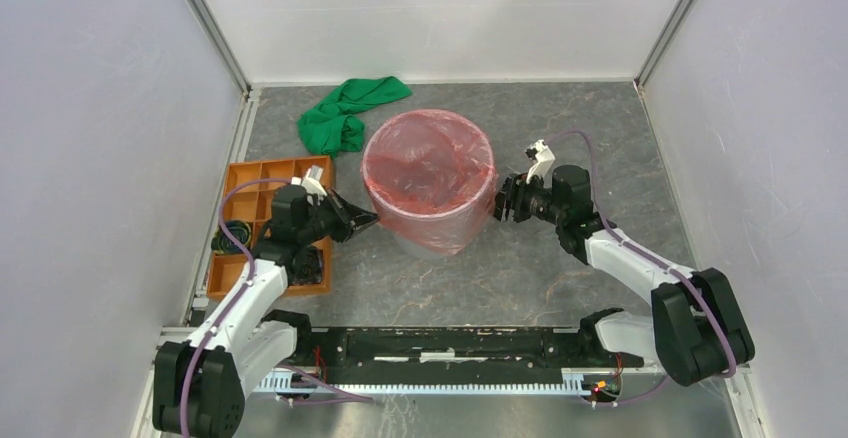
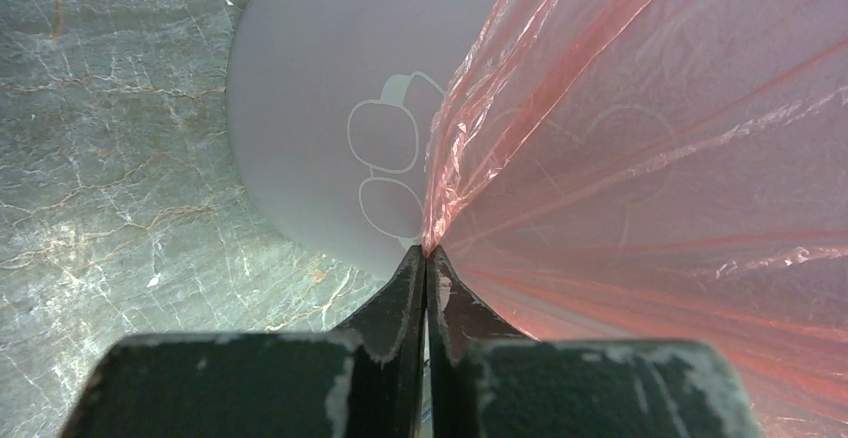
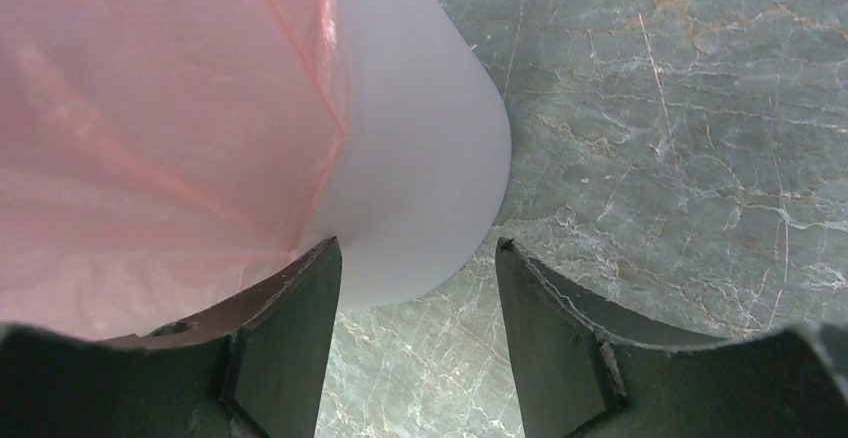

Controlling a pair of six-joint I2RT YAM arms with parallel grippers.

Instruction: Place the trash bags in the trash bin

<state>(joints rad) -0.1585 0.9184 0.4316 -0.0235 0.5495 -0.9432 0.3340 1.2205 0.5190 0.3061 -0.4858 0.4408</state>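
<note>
The red trash bag (image 1: pixel 430 170) lines the light-grey trash bin (image 1: pixel 432 240) in the middle of the table, its edge draped over the rim and down the outer wall. My left gripper (image 1: pixel 368 220) sits at the bin's left side, shut on a pinched fold of the bag (image 2: pixel 520 128) beside the grey wall (image 2: pixel 320 108). At the bin's right side my right gripper (image 1: pixel 500 198) stands open, nothing between its fingers (image 3: pixel 300 308). The bag's film (image 3: pixel 150 138) and the bin wall (image 3: pixel 420 158) lie just ahead of it.
A green cloth (image 1: pixel 345 113) lies behind the bin at the back left. An orange compartment tray (image 1: pixel 250 183) with small parts stands under my left arm. White walls close in the grey marbled table (image 1: pixel 600 118).
</note>
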